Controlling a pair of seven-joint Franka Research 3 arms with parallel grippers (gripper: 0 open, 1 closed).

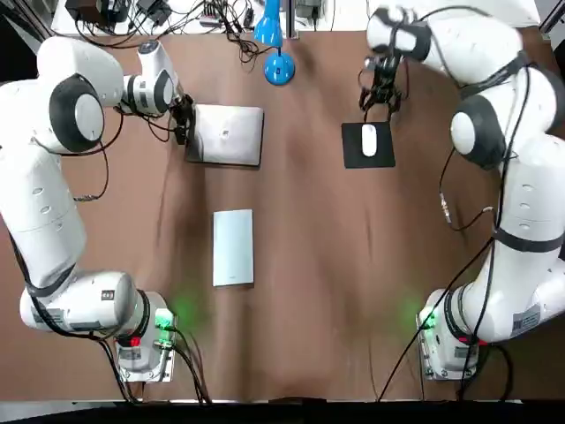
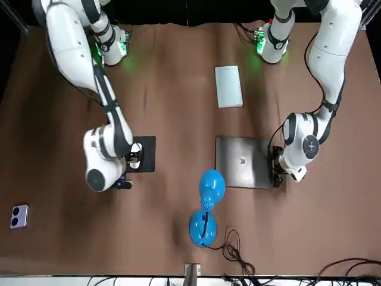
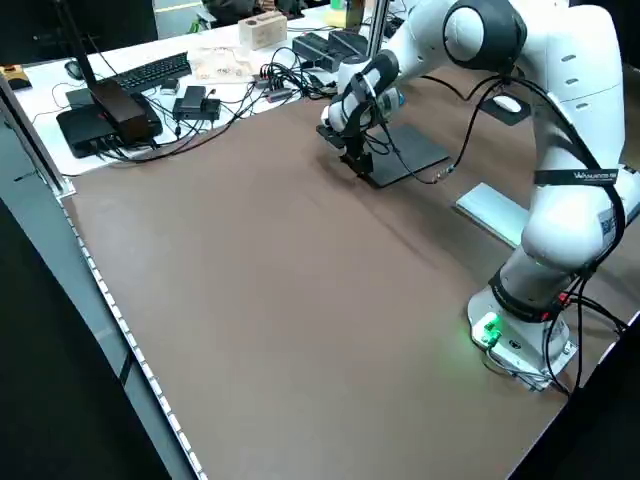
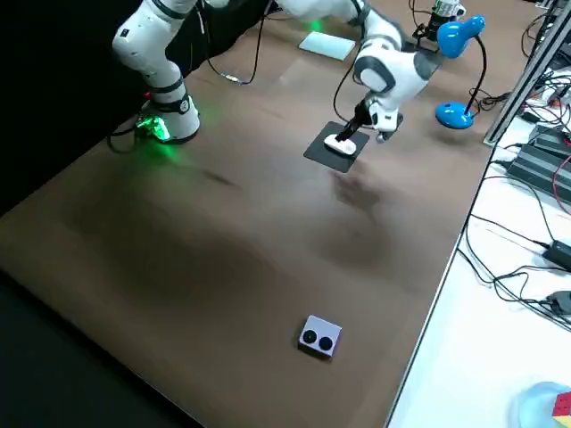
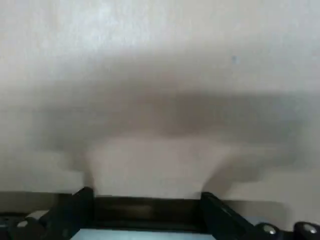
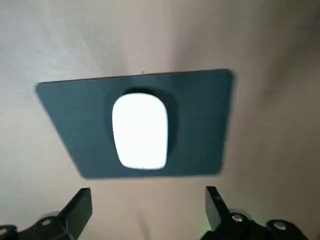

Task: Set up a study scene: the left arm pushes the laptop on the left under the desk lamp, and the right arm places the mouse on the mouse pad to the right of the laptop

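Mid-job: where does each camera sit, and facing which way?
Top: overhead, looking down; left arm, right arm, laptop, mouse on pad.
Front: across table, facing robot; both arms, lamp.
Left side: raised, diagonal; left arm.
Right side: raised, diagonal; right arm, mouse.
Left wrist: faces table; own fingers.
Right wrist: faces mouse; own fingers.
Top and front share laptop.

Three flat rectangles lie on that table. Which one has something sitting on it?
The dark mouse pad, beside the right gripper: a white mouse lies on it. The silver laptop and the pale booklet carry nothing.
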